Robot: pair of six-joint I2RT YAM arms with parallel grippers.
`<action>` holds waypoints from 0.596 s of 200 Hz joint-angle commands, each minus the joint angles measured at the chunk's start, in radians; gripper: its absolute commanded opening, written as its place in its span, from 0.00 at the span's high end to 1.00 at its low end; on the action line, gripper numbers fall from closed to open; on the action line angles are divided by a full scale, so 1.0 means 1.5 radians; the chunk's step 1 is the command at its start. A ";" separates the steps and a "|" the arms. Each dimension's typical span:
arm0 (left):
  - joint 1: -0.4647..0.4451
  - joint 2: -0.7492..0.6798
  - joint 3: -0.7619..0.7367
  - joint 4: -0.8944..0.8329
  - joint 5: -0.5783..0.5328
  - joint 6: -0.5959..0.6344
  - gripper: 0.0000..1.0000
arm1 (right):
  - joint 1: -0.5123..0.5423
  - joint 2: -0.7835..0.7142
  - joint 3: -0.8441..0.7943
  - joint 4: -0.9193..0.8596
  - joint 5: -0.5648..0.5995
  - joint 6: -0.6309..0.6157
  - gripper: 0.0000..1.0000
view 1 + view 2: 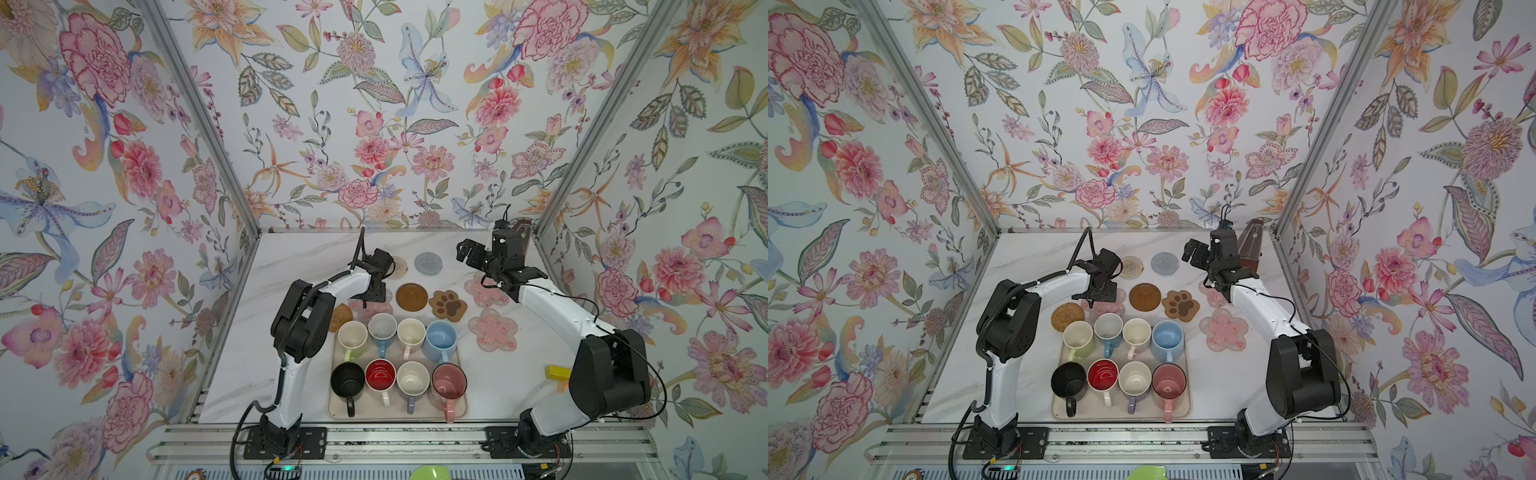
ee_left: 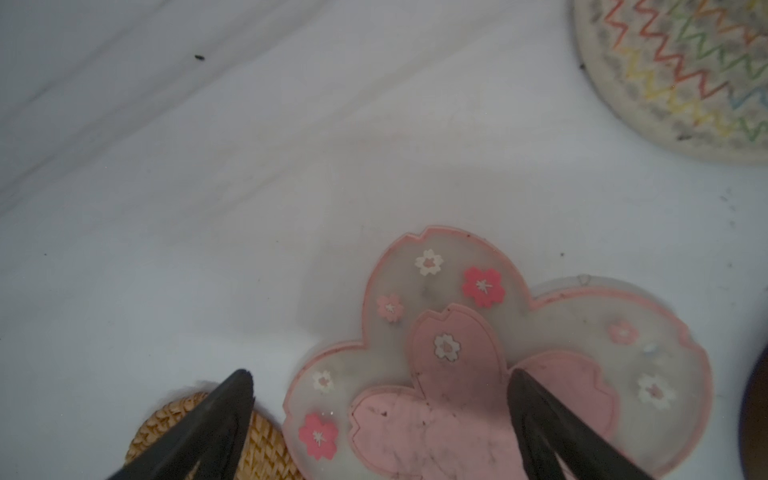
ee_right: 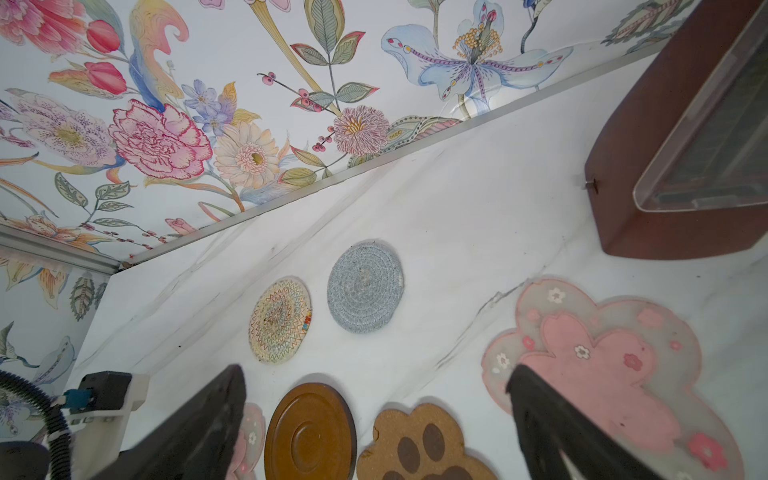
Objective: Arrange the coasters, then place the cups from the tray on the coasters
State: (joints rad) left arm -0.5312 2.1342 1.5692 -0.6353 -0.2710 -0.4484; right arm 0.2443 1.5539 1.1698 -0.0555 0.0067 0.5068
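Note:
The beige tray (image 1: 332, 409) near the front edge holds several cups in two rows, from the light green one (image 1: 352, 336) to the pink one (image 1: 449, 382). Several coasters lie behind it: rattan round (image 1: 340, 318), brown disc (image 1: 411, 296), paw (image 1: 448, 305), grey-blue round (image 1: 428, 263), beige woven round (image 3: 279, 319) and pink flowers (image 1: 493, 329). My left gripper (image 1: 374, 297) hovers open over one pink flower coaster (image 2: 453, 361), which lies flat beside the rattan round (image 2: 266, 440). My right gripper (image 1: 467, 253) hangs open and empty above the back coasters, its fingers (image 3: 208, 415) apart.
A brown wooden box with a clear front (image 3: 665, 166) stands in the back right corner, close to the right gripper. A yellow block (image 1: 558, 372) lies by the right arm's base. Flowered walls close in the table on three sides.

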 commanded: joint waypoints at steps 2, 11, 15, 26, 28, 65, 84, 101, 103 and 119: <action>0.012 0.023 0.025 -0.018 -0.018 0.012 0.02 | -0.005 -0.024 -0.006 -0.008 -0.005 0.004 0.01; 0.018 0.028 0.029 -0.016 -0.017 0.011 0.02 | -0.005 -0.024 -0.007 -0.009 -0.005 0.004 0.01; 0.020 0.030 0.031 -0.014 -0.016 0.012 0.02 | -0.006 -0.025 -0.006 -0.010 -0.004 0.004 0.01; 0.030 0.038 0.035 -0.011 -0.014 0.012 0.02 | -0.006 -0.027 -0.007 -0.011 -0.004 0.004 0.01; 0.031 0.039 0.036 -0.011 -0.014 0.011 0.02 | -0.006 -0.027 -0.007 -0.010 -0.004 0.004 0.01; 0.064 0.062 0.055 0.001 -0.002 0.004 0.02 | -0.008 -0.030 -0.010 -0.013 -0.002 0.004 0.01; 0.078 0.070 0.069 0.007 0.002 0.005 0.02 | -0.009 -0.031 -0.011 -0.014 -0.001 0.004 0.01; 0.089 0.076 0.083 0.012 0.002 0.008 0.02 | -0.010 -0.031 -0.011 -0.017 -0.002 0.004 0.01; 0.090 0.077 0.086 0.013 0.002 0.008 0.02 | -0.010 -0.031 -0.011 -0.017 -0.002 0.004 0.01; 0.102 0.081 0.107 0.010 0.008 0.010 0.02 | -0.011 -0.031 -0.011 -0.019 -0.001 0.004 0.01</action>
State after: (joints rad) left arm -0.4084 2.2173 1.6825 -0.6090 -0.2432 -0.4488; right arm 0.2348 1.5368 1.1629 -0.0662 0.0071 0.5072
